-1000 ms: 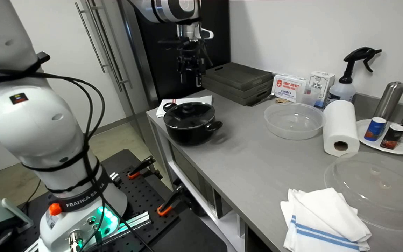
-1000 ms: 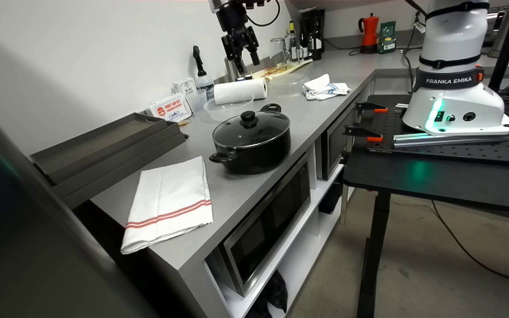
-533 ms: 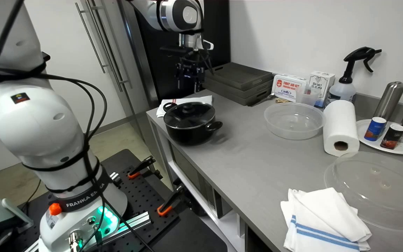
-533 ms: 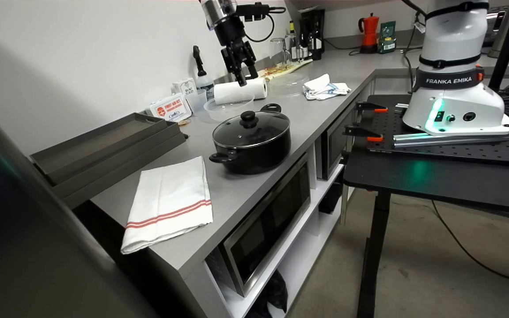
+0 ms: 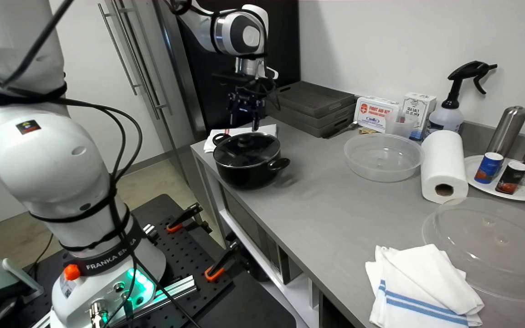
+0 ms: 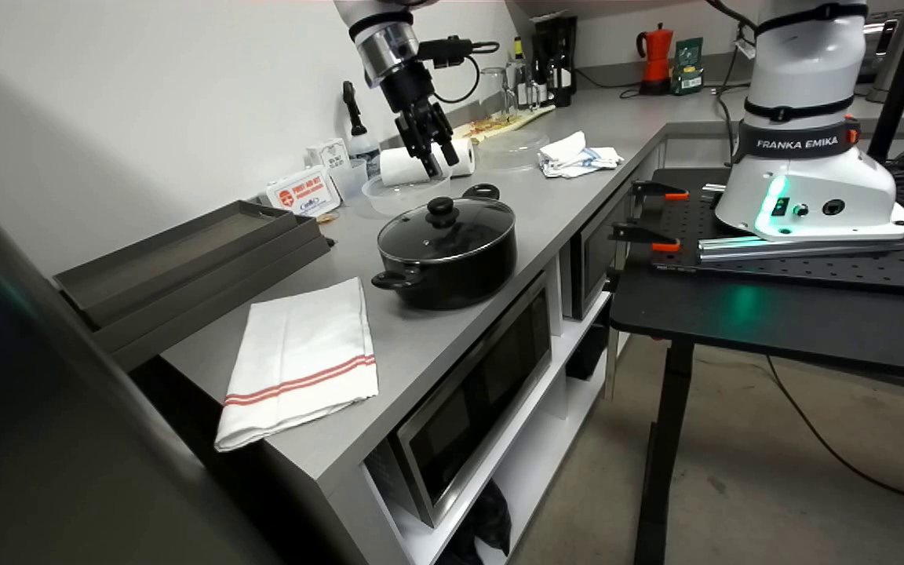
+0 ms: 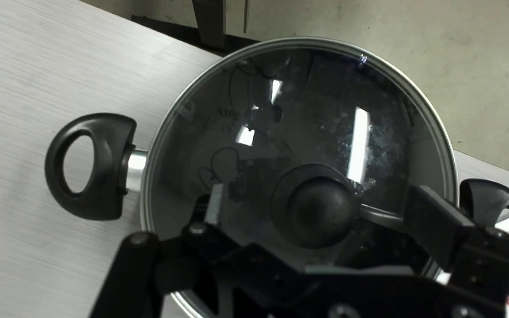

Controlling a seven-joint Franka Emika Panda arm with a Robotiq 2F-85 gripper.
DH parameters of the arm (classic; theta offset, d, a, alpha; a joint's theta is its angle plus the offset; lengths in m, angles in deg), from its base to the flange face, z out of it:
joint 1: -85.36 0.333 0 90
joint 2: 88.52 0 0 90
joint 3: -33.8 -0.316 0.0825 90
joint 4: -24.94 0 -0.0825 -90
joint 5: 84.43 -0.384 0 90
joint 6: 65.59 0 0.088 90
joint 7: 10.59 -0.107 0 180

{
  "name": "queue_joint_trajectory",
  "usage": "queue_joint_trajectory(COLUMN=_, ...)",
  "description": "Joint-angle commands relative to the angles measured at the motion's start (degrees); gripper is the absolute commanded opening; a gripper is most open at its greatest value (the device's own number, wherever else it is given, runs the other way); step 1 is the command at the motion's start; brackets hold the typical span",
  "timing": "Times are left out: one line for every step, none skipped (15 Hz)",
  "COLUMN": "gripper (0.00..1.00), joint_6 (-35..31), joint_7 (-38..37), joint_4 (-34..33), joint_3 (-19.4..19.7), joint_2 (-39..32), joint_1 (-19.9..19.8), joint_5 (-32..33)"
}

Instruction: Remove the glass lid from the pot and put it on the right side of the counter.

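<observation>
The black pot (image 5: 246,176) stands at the far end of the light-grey counter (image 5: 321,205); it also shows in an exterior view (image 6: 464,278). The round glass lid (image 5: 237,152) lies flat on the pot, with its black knob (image 6: 442,207) at the centre. My gripper (image 5: 244,125) is open and empty, pointing down above the lid with a gap to it. In the wrist view (image 7: 317,205) its fingers stand wide apart on either side of the lid's knob (image 7: 322,213). The lid's glass (image 7: 298,115) fills the middle of that view. The pot's lower side is hidden there.
Dark stacked trays (image 5: 312,107) stand near the pot. A white towel with red stripes (image 6: 303,345) lies beside it. A clear bowl (image 5: 383,159), a paper towel roll (image 5: 442,166), a clear knobless cover (image 5: 495,255) and a blue-striped cloth (image 5: 422,287) are along the counter.
My gripper has come down, closer to the lid, staying open. The pot and the lid have not moved.
</observation>
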Motion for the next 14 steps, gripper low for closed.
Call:
queue_joint_trajectory(gripper=1.00, joint_6=-0.20, joint_7=2.05, joint_4=-2.52, joint_3=0.36, joint_2=-3.29, joint_1=1.03, joint_5=-1.06)
queue_joint_trajectory(gripper=1.00, joint_6=-0.41, joint_7=2.09, joint_4=-2.87, joint_3=0.37, joint_2=-4.06, joint_1=1.17, joint_5=-0.99)
queue_joint_trajectory(gripper=1.00, joint_6=-0.52, joint_7=2.24, joint_4=-3.30, joint_3=0.36, joint_2=-4.78, joint_1=1.25, joint_5=-1.00)
queue_joint_trajectory(gripper=1.00, joint_6=-0.77, joint_7=2.58, joint_4=-3.75, joint_3=0.32, joint_2=-5.57, joint_1=1.26, joint_5=-1.13)
queue_joint_trajectory(gripper=1.00, joint_6=-1.00, joint_7=2.91, joint_4=-4.14, joint_3=0.30, joint_2=-6.20, joint_1=1.26, joint_5=-1.22)
queue_joint_trajectory(gripper=1.00, joint_6=-1.52, joint_7=3.67, joint_4=-4.43, joint_3=0.21, joint_2=-6.78, joint_1=1.11, joint_5=-1.55)
queue_joint_trajectory(gripper=1.00, joint_6=-1.94, joint_7=4.12, joint_4=-4.64, joint_3=0.14, joint_2=-7.18, joint_1=1.02, joint_5=-1.78)
queue_joint_trajectory(gripper=1.00, joint_6=-2.56, joint_7=4.73, joint_4=-4.74, joint_3=0.06, joint_2=-7.53, joint_1=0.93, joint_5=-1.93)
queue_joint_trajectory(gripper=1.00, joint_6=-3.47, joint_7=5.25, joint_4=-4.58, joint_3=-0.01, joint_2=-7.60, joint_1=0.84, joint_5=-2.22)
queue_joint_trajectory(gripper=1.00, joint_6=-4.39, joint_7=5.63, joint_4=-4.42, joint_3=-0.07, joint_2=-7.66, joint_1=0.76, joint_5=-2.52)
queue_joint_trajectory(gripper=1.00, joint_6=-5.39, joint_7=6.15, joint_4=-4.14, joint_3=-0.13, joint_2=-7.62, joint_1=0.71, joint_5=-2.75)
queue_joint_trajectory(gripper=1.00, joint_6=-5.98, joint_7=6.59, joint_4=-3.90, joint_3=-0.18, joint_2=-7.51, joint_1=0.68, joint_5=-2.96)
queue_joint_trajectory(gripper=1.00, joint_6=-6.61, joint_7=6.86, joint_4=-3.55, joint_3=-0.18, joint_2=-7.29, joint_1=0.71, joint_5=-2.98)
queue_joint_trajectory(gripper=1.00, joint_6=-6.86, joint_7=7.09, joint_4=-3.33, joint_3=-0.18, joint_2=-7.09, joint_1=0.71, joint_5=-2.99)
